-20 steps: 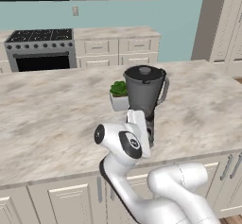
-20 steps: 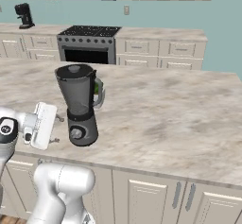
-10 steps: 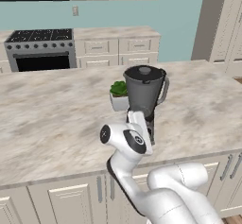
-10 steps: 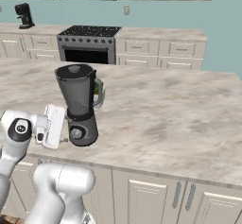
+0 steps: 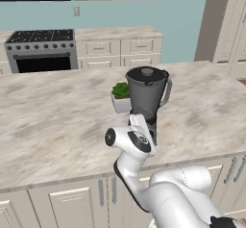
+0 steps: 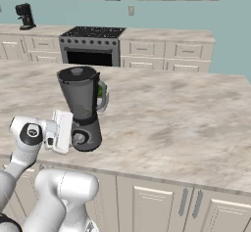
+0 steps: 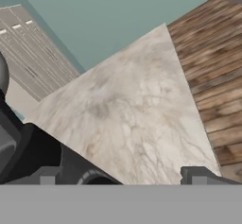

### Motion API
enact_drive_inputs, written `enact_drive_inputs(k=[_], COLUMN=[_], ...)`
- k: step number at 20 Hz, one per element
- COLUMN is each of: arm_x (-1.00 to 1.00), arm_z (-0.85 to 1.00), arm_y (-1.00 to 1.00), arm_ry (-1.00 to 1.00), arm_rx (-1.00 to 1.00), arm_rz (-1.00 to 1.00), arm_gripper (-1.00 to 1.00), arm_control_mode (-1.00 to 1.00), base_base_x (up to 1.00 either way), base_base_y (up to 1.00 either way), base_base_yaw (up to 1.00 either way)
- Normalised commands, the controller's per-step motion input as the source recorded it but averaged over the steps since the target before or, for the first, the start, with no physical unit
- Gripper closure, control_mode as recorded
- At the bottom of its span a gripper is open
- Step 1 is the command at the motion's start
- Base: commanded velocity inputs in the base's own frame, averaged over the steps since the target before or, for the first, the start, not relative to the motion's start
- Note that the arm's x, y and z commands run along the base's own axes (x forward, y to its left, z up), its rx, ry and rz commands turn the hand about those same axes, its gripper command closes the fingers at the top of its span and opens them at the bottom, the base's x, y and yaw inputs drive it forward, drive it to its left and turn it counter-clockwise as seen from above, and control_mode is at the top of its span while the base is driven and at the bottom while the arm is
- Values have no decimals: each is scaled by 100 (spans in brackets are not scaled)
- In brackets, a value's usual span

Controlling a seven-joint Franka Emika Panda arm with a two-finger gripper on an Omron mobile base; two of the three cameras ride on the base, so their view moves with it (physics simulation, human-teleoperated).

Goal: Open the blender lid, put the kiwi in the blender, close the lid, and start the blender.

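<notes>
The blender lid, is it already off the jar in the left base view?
No, the black lid sits flat on the rim of the jar, its small knob on top.

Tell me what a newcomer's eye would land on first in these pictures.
The grey blender stands out first, upright near the front edge of the marble counter with its black lid on. Just in front of its base hangs the robot's white hand, its fingers spread apart beside the blender's dark base. Behind the jar a leafy plant in a white pot peeks out.
</notes>
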Motion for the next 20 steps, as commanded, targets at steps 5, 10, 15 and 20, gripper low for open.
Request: enact_drive_inputs(k=[5, 10, 15, 20], arm_x=[22, 16, 28, 43], arm_z=[-22, -27, -32, -33], arm_y=[11, 20, 11, 9], arm_ry=[0, 0, -3, -5], arm_rx=[0, 0, 0, 0], arm_rz=[0, 0, 4, 7], arm_gripper=[-100, -100, -100, -100], arm_control_mode=[-100, -100, -100, -100], base_base_x=[0, 0, 0, 0], base_base_y=[0, 0, 0, 0], base_base_yaw=[0, 0, 0, 0])
